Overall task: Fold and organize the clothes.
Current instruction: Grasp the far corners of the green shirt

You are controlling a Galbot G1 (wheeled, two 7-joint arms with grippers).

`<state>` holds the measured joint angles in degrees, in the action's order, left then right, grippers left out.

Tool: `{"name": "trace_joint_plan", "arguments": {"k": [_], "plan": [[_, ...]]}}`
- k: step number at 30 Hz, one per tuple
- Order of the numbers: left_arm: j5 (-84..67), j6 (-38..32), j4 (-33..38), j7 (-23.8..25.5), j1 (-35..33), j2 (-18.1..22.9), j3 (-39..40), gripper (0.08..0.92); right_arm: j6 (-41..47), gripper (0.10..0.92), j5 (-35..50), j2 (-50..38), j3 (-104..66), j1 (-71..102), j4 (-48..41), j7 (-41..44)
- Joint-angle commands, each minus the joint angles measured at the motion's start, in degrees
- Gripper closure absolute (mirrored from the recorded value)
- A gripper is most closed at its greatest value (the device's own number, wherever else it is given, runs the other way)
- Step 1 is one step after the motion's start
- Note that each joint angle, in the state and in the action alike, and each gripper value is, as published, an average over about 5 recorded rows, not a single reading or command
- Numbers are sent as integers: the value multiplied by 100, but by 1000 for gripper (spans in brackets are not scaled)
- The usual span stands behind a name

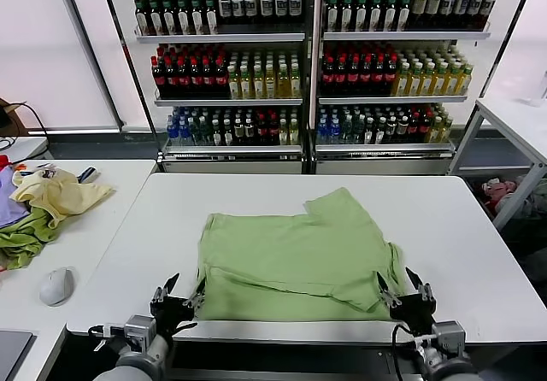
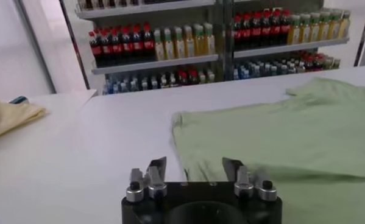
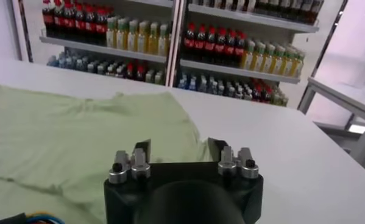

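1. A wide white table (image 1: 461, 236) fills the middle of the head view, with tall shelves of bottled drinks (image 1: 256, 65) standing behind it.
2. A light green shirt (image 1: 291, 257) lies spread on the table, toward its near edge. It is partly folded, with its near portion doubled over into a flatter band. One corner of cloth points toward the far right.
3. A second white table (image 1: 94, 236) stands just beside the first, on the robot's left.
4. On that side table, a pale yellow garment (image 1: 55, 195) lies crumpled against a darker green cloth (image 1: 19, 243), well apart from the shirt.
5. The left gripper (image 1: 184, 294) sits at the table's near edge, just beside the shirt's near left corner. Its fingers are spread apart and hold nothing.
6. The right gripper (image 1: 400, 284) sits at the near edge by the shirt's near right corner. Its fingers are likewise spread and empty.
7. A white computer mouse (image 1: 56, 286) rests near the front of the side table.
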<state>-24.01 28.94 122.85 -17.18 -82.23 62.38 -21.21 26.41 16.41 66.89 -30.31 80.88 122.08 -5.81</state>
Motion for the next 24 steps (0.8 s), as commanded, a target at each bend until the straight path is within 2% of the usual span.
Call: {"name": "trace_joint_plan", "arguments": {"k": [1, 5, 12, 24], "plan": [[-400, 44, -1340, -158, 1883, -44, 485, 225, 321, 211, 528, -181, 734, -2402, -1532, -196], [-407, 60, -2066, -202, 2620, 6, 805, 181, 366, 203, 632, -178, 1081, -3202, -2273, -218], [-493, 51, -3270, -269, 3624, 231, 1203, 177, 431, 203, 744, -29, 1580, -4206, -3570, -212], [-448, 41, -4669, -307, 4541, 580, 1574, 177, 408, 203, 614, 491, 2013, -5531, -5405, -180]]}}
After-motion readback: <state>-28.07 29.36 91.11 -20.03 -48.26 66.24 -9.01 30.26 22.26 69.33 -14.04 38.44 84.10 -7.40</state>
